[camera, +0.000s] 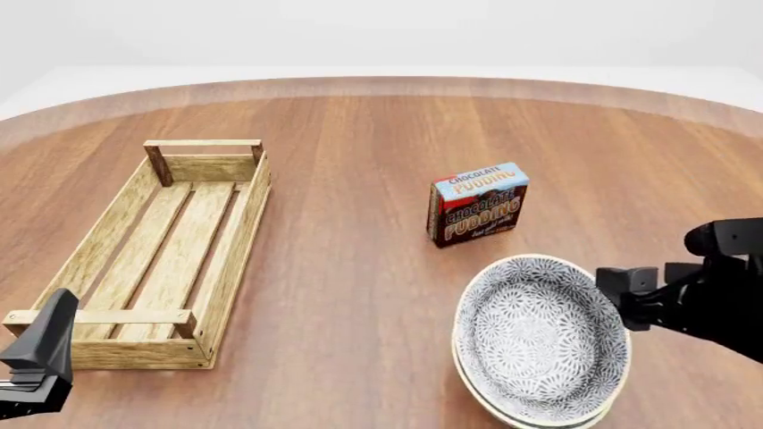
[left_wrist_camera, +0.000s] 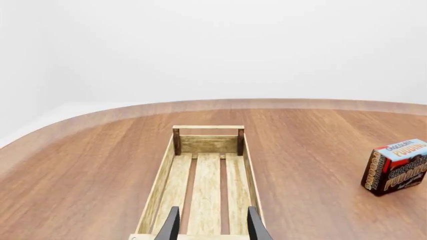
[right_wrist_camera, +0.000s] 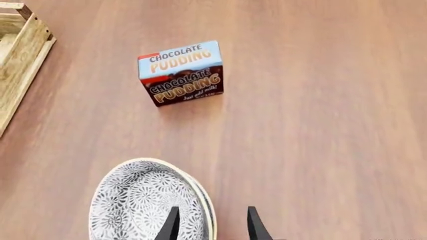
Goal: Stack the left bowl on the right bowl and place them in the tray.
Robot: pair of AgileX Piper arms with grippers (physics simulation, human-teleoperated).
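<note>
Two bowls sit stacked on the surface (camera: 357, 295): the left bowl (camera: 542, 335) rests inside the right bowl (camera: 477, 395). One tray (camera: 232, 246) lies well apart. One pudding box (camera: 478, 204) stands behind the bowls. The right claw (right_wrist_camera: 212, 225) is released around their rim. The left claw (left_wrist_camera: 212, 226) is released over the tray's near end.

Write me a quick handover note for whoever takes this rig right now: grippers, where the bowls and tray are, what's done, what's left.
Left gripper: open, holding nothing, over the near end of the tray.
Right gripper: open, astride the right rim of the stacked bowls, not closed on it.
Bowls: one nested in the other, on the table near the right arm, in front of the chocolate pudding box.
Tray: holds nothing.
Done: stacking.
Left: grasp the stack and set it in the tray.
</note>
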